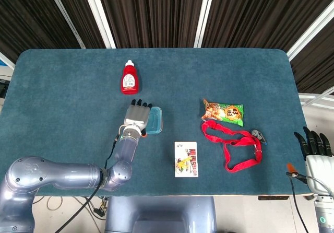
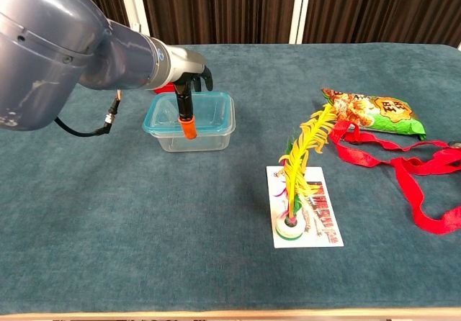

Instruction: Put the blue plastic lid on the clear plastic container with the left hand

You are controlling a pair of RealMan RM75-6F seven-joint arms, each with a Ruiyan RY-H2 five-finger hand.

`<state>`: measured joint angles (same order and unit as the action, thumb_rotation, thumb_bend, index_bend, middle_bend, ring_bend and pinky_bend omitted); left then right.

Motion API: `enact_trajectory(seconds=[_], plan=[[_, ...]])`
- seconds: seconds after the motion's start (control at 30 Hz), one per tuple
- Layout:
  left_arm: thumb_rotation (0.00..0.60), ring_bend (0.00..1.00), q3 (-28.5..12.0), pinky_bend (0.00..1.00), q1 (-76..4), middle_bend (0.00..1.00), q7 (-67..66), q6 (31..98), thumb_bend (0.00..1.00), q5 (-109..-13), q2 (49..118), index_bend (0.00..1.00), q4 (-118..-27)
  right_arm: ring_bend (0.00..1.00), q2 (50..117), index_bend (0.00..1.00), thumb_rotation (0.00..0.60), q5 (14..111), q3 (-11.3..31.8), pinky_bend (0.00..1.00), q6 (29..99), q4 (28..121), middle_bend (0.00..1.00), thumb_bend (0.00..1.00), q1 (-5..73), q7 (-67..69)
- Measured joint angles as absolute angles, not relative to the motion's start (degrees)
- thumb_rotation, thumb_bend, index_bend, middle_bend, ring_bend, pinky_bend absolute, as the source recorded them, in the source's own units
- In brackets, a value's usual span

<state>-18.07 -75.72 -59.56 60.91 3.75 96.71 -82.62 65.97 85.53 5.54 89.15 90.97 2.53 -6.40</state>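
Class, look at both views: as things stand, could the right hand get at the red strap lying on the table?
Probably yes. The right hand hangs open off the table's right edge, and the red strap lies nearest that side, with only bare table between them. True reach cannot be confirmed.

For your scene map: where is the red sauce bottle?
In the head view, the red sauce bottle lies left of centre, just beyond the left hand and clear plastic container.
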Motion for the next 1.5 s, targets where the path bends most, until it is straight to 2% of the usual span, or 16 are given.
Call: enact_trajectory(seconds=[1.13, 1.5], plan=[[0.600, 0.00, -21.3, 0.00, -75.6, 0.39, -63.1, 66.4, 0.32, 5.2, 100.3, 0.16, -80.5, 0.03, 65.9, 0.14, 0.600, 85.5, 5.5, 0.00, 89.0, 91.0, 0.00, 0.27, 2.6, -6.2], [0.600, 0.00, -22.6, 0.00, -74.9, 0.38, -63.3, 66.0, 0.32, 3.7, 101.1, 0.16, -79.6, 0.03, 65.9, 0.14, 0.600, 85.4, 5.5, 0.00, 88.9, 91.1, 0.00, 0.27, 2.6, -6.2]])
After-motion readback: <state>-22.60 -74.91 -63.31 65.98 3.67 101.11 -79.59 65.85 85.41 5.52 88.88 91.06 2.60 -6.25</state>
